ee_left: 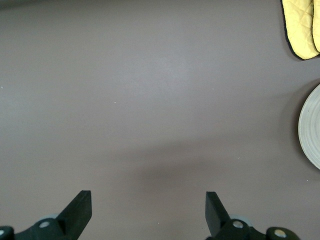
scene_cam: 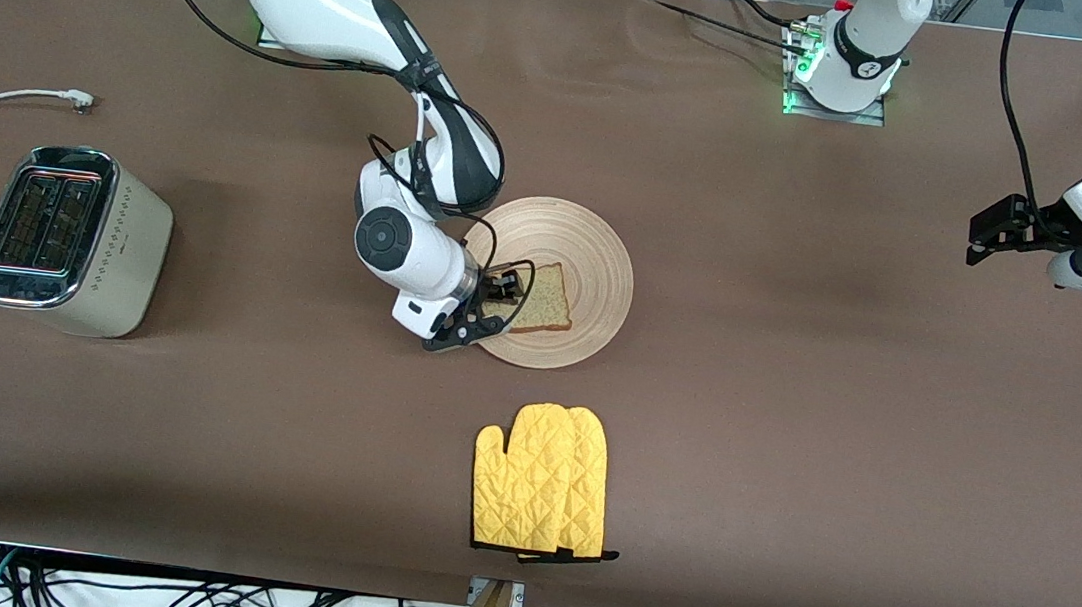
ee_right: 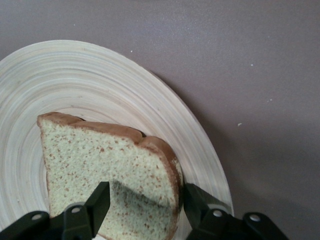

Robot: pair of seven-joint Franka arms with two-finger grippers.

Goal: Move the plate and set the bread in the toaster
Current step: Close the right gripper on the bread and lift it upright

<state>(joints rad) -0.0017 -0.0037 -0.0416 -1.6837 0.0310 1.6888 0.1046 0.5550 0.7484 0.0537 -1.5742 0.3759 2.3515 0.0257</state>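
The right gripper straddles one edge of the bread lying on the plate mid-tabletop, fingers not yet clamped. The left gripper waits, spread wide. The toaster stands toward the right arm's end.

yellow oven mitts, brown table

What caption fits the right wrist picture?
Right tool closing around the bread on the plate.

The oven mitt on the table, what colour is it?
The oven mitt is bright yellow, quilted in diamonds, with a dark edge. The front view shows it best.
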